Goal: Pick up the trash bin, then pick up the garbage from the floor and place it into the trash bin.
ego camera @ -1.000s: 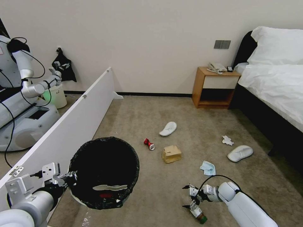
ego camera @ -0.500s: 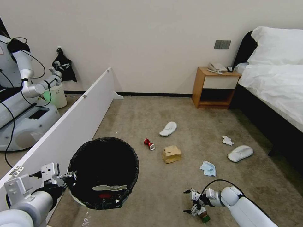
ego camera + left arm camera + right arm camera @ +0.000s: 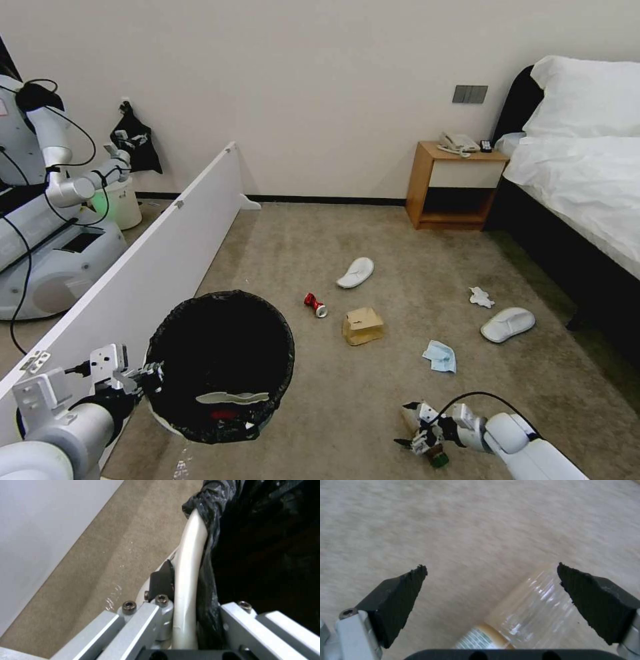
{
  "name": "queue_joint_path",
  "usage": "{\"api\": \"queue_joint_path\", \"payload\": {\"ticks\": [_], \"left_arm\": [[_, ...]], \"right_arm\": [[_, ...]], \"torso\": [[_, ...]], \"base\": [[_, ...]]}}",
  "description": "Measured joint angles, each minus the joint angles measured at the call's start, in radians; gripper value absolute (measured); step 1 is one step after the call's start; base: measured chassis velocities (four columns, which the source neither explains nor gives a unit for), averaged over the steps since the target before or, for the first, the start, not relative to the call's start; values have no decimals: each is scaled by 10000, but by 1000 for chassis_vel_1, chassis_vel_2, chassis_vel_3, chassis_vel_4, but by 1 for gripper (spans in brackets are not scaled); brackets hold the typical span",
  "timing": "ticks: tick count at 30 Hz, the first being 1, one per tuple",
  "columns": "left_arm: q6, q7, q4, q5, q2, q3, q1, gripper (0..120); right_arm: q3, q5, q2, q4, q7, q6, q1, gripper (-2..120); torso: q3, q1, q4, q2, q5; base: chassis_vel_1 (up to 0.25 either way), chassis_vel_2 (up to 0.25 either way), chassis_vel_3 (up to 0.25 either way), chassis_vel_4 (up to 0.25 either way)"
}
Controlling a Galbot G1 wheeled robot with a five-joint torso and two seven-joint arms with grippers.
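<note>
Black-lined white trash bin (image 3: 220,367), red can (image 3: 315,305), beige carpet (image 3: 347,400)

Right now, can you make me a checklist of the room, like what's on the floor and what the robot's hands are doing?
Surface: beige carpet, littered.
Job's things: trash bin with black liner, held off the carpet; packet inside.
Garbage: red can, cardboard box, face mask, tissue, two slippers, green-capped bottle.
Grippers: left gripper clamped on the bin rim; right gripper open over the bottle.
Cables: black cable looping at the right wrist.
Surroundings: white panel, nightstand, bed, another robot.
</note>
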Motion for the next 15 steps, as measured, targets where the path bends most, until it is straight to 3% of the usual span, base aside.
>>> {"api": "queue_joint_path", "payload": {"ticks": [8, 15], "left_arm": [[0, 15, 32, -5, 1, 36, -27, 2], [0, 17, 28, -3, 31, 51, -17, 2]], "right_arm": [[325, 7, -382, 427, 508, -73, -327, 100], [385, 749, -407, 626, 614, -573, -714, 100]], "torso": [[0, 0, 2, 0, -3], [0, 0, 2, 0, 0]], "base": [[0, 0, 0, 0], [0, 0, 0, 0]]}}
